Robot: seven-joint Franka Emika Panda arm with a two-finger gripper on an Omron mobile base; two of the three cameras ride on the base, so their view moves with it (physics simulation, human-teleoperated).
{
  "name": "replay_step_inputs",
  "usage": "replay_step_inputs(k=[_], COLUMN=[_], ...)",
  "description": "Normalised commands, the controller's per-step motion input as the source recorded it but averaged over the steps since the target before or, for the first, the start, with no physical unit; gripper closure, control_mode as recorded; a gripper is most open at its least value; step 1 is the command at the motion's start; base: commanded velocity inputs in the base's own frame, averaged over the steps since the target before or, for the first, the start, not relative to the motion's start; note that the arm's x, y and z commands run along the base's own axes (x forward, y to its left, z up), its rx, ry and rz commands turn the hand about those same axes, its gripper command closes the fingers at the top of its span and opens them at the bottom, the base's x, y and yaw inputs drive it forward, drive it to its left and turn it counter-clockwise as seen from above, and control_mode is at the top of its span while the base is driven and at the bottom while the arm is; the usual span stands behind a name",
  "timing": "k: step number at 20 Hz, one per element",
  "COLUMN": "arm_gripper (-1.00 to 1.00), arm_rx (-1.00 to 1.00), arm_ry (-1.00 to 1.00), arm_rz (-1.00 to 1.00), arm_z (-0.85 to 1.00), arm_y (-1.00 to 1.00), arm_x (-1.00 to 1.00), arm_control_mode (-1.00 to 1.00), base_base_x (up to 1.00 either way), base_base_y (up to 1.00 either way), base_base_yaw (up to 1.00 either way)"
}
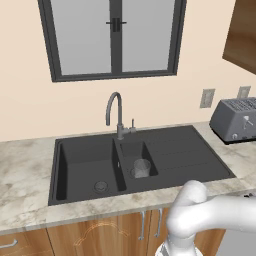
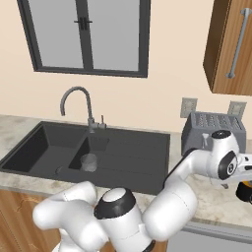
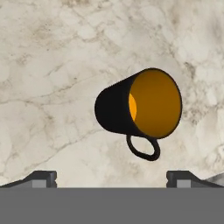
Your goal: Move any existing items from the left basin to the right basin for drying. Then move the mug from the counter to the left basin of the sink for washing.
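The right basin (image 1: 134, 151), the narrower bowl of the matte-black sink (image 1: 200, 165), is shown holding the clear, handleless drinking glass (image 1: 141, 168), which stands upright near the round drain; the wide, deep left basin (image 1: 82, 162) is seen with its drain (image 1: 101, 187) bare. A ribbed drainboard (image 1: 182, 150) lies to the right of the small bowl, and a curved grey gooseneck tap (image 1: 116, 112) rises behind the divider. The counter (image 3: 57, 65) is rendered as beige-and-grey marbled stone over wooden cabinets. A grey toaster (image 1: 235, 119) is set on it beside the sink. In the right base view the white arm is bent far to the right, past the toaster. From the hand view the gripper (image 3: 112, 177) is seen poised over the black mug (image 3: 131, 109), whose orange interior and looped side handle are visible; the fingers are spread wide, untouched by the mug.
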Motion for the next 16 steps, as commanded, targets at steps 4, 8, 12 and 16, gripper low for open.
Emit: replay_step_inputs(k=[4,8,12,16], arm_gripper=[-1.0,-1.0,-1.0,-1.0], arm_rx=[0.0,0.0,0.0,0.0], arm_ry=[0.0,0.0,0.0,0.0], arm_rz=[0.0,0.0,0.0,0.0], arm_z=[-0.08,-0.07,-0.08,-0.11], arm_y=[-0.13,-0.06,-0.02,-0.14], arm_x=[0.2,0.23,0.22,0.13], arm_control_mode=[-1.0,-1.0,-1.0,-1.0], base_base_x=[0.0,0.0,0.0,0.0], base_base_y=[0.0,0.0,0.0,0.0], base_base_yaw=[0.0,0.0,0.0,0.0])
